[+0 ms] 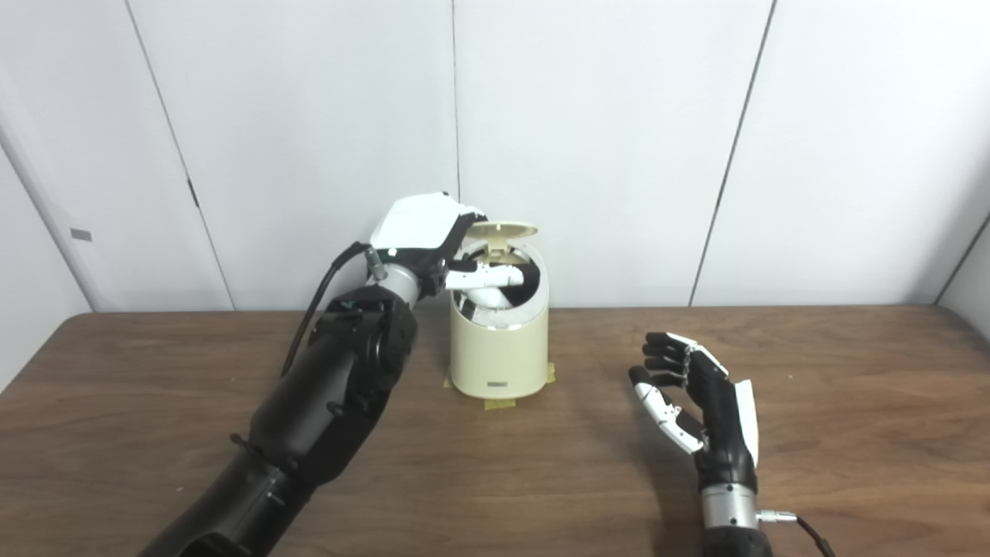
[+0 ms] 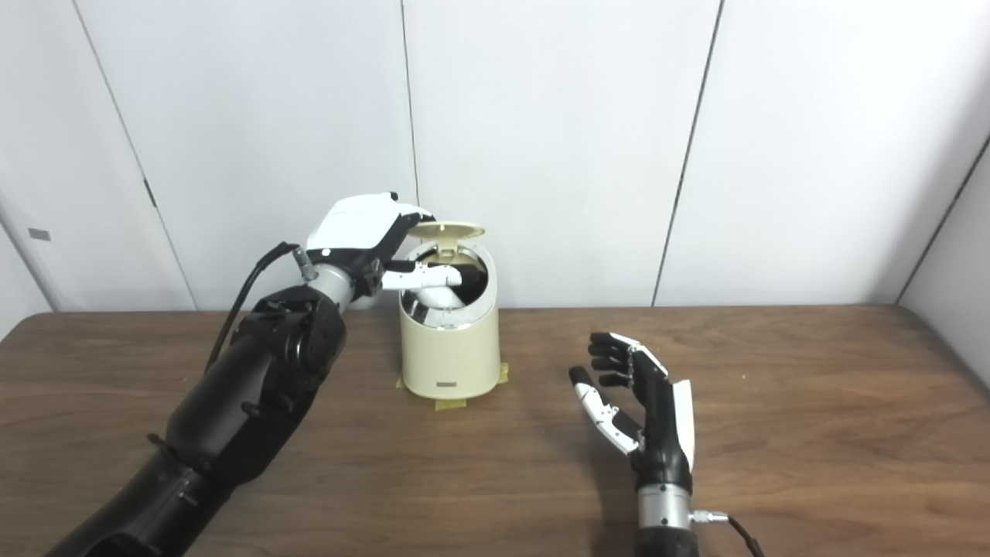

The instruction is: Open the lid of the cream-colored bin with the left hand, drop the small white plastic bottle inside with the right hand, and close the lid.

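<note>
Backdrop: white wall panels behind a brown wooden table (image 1: 851, 433).
Left hand (image 1: 424, 232): up at the bin's rim, thumb across the mouth, grasp on lid unclear.
Lid (image 1: 503, 229): raised, just right of that hand.
Cream bin (image 1: 499, 340): directly below the lid, upright, taped down.
Bottle: appears to be inside the bin.
Right hand (image 1: 700, 406): well right of bin, fingers partly curled, empty.
Next: likely closing the lid, a job for the nearer left hand.

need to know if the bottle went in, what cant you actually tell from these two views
- Bin interior: both views show something white in the opening, but the left hand reaches across it, so bottle or thumb cannot be told.
- Left hand's grip on the lid: fingertips are hidden behind the hand's white back.
- Label low on the bin front: too small to read.
- Right hand is partly open and empty; no bottle lies on the table.
</note>
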{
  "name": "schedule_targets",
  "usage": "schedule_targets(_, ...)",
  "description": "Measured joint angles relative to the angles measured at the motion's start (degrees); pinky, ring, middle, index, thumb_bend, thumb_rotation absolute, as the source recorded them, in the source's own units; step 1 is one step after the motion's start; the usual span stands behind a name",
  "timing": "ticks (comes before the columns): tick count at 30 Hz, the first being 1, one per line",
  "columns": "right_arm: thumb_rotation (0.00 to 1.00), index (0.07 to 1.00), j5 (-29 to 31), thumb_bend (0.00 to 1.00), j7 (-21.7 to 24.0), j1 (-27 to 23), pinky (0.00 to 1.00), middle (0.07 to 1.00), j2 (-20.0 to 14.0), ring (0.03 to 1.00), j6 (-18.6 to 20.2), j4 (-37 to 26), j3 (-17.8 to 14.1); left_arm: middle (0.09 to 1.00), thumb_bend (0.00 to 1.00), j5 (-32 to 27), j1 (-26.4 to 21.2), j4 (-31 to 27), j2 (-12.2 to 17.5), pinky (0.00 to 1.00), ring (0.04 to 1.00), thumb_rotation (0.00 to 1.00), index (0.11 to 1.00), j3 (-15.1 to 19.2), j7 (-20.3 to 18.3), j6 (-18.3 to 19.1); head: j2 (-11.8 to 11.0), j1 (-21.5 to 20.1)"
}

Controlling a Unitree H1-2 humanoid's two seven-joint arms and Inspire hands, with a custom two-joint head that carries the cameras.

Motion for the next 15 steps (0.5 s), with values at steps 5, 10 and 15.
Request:
schedule_targets(5,0.34,0.668,0.0,0.24,0.0,0.0,0.57,0.668,0.0,0.649,0.0,0.0,0.0,0.883,0.95,0.9,1.1,-1.8,0.4,1.0,0.994,1.0,0.852,-0.2,0.0,-0.9,0.1,-0.1)
schedule_targets(10,0.36,0.67,-0.1,0.25,0.0,0.0,0.58,0.671,0.2,0.657,0.4,0.0,0.1,0.877,0.95,3.3,1.9,-1.8,1.2,1.0,0.998,1.0,0.849,-0.8,0.3,-2.8,0.2,-0.2)
schedule_targets(15,0.35,0.669,-0.1,0.25,0.0,-0.1,0.58,0.67,0.3,0.654,0.4,0.0,0.1,0.884,0.94,6.6,2.2,-1.8,1.7,1.0,1.0,1.0,0.859,-2.1,1.4,-5.0,0.2,-0.4)
